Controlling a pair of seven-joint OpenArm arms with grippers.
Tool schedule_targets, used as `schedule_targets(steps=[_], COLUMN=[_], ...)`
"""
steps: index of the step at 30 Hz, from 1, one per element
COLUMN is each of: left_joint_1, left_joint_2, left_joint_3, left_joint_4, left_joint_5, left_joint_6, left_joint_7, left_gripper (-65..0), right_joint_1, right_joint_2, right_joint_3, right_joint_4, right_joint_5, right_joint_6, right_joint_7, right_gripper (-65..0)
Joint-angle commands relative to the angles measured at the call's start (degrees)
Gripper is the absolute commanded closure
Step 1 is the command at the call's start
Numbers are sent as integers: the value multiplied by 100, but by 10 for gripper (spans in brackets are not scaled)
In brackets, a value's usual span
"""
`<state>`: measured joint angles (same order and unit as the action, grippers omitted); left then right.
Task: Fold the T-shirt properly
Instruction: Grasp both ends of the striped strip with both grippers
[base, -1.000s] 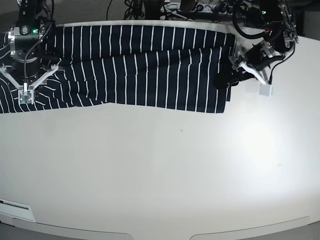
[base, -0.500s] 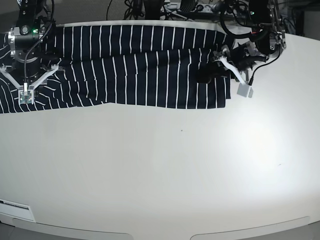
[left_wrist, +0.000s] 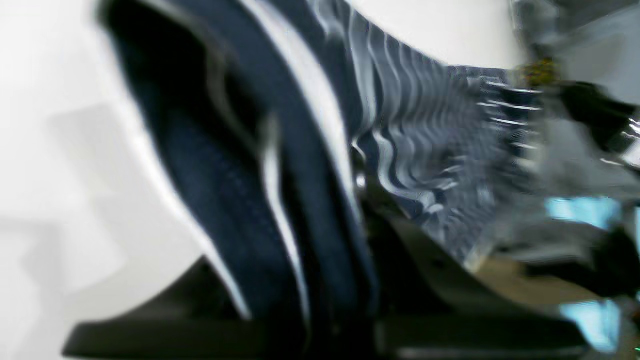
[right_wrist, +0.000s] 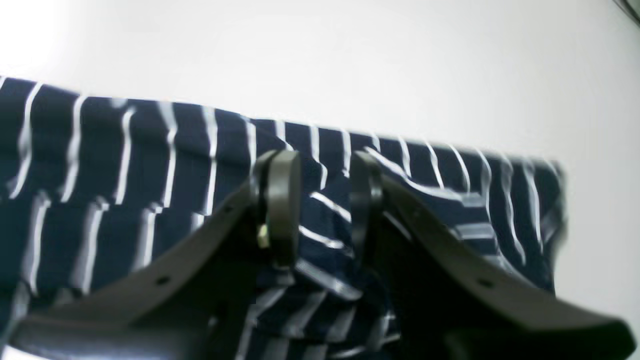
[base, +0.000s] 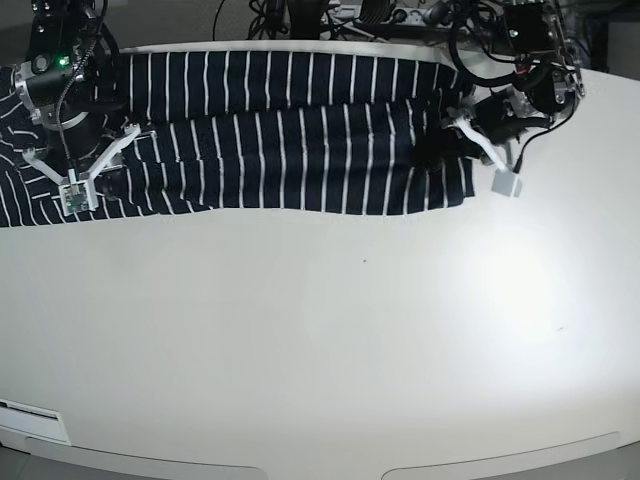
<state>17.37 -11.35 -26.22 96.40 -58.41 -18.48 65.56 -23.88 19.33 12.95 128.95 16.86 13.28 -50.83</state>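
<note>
The dark navy T-shirt (base: 300, 130) with thin white stripes lies stretched in a long band along the table's back edge. My left gripper (base: 450, 150) is shut on the shirt's bunched right end. In the blurred left wrist view the cloth (left_wrist: 240, 200) runs between the gripper's (left_wrist: 310, 280) black fingers. My right gripper (base: 100, 182) is at the shirt's left part. In the right wrist view the gripper (right_wrist: 324, 210) has its fingers part open with a raised fold of striped cloth (right_wrist: 125, 150) between them.
The white table (base: 350, 350) spreads in front of the shirt. Cables and equipment (base: 330, 15) crowd the back edge. A white block (base: 508, 185) hangs off the left gripper's side. A label (base: 30, 410) sits at the front left corner.
The right gripper has moved toward the left one, and the left gripper has barely moved. The shirt's right end is now more bunched at the left gripper.
</note>
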Motion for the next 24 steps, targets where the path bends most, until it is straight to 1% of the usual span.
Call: schedule_targets(steps=[1,3,6,7,8,9,10,11,13,15,16,18,19,21,24], left_joint_1=[85,87,70,70,72,74,76,74,70,61,20,-46,-76,-111,-144], left_joint_2=[-216,-468,-802,-896,-988,-1071,-1150,-1222,-1357,-1478,-1523,-1600,-1628,-1674,-1729], left_joint_3=[-186,-393,-656,-713,-748,-769,-772,-772,-772,-772,-772,-772,-772,-772,-772], left_joint_4=[-109,-109,-109,-109,-109,-109,-109,-109,-109,-109,-109,-109,-109,-109,-109], left_joint_5=[328,173,68,55,42,2,-37,-103,-278,-509,-601,-723,-824,-940,-1008], left_joint_6=[264,264,264,264,264,264,262,260,184,57,-9,-46,-90,-151,-153], left_joint_7=[146,146,129,127,129,133,144,164,175,201,254,345,358,391,389], left_gripper=[0,0,0,0,0,0,0,0,0,0,0,0,0,0,0], right_joint_1=[59,118,216,212,181,142,87,44,-22,-24,-22,-24,-22,-24,-22], right_joint_2=[70,70,70,70,68,66,66,66,66,66,66,66,66,66,66], right_joint_3=[35,35,35,35,35,33,33,33,33,33,33,33,33,33,33], right_joint_4=[116,116,114,114,114,114,111,107,66,-96,-221,-505,-667,-979,-1475], right_joint_5=[120,304,507,704,955,1220,1405,1469,1360,1097,861,476,409,433,409], right_joint_6=[129,295,385,483,645,844,999,1056,990,750,638,426,369,387,581], right_joint_7=[129,133,114,109,61,15,-13,2,55,190,282,544,612,673,739], right_gripper=[-197,-197,-197,-194,-179,-140,-79,-1,0,0,0,0,0,0,0])
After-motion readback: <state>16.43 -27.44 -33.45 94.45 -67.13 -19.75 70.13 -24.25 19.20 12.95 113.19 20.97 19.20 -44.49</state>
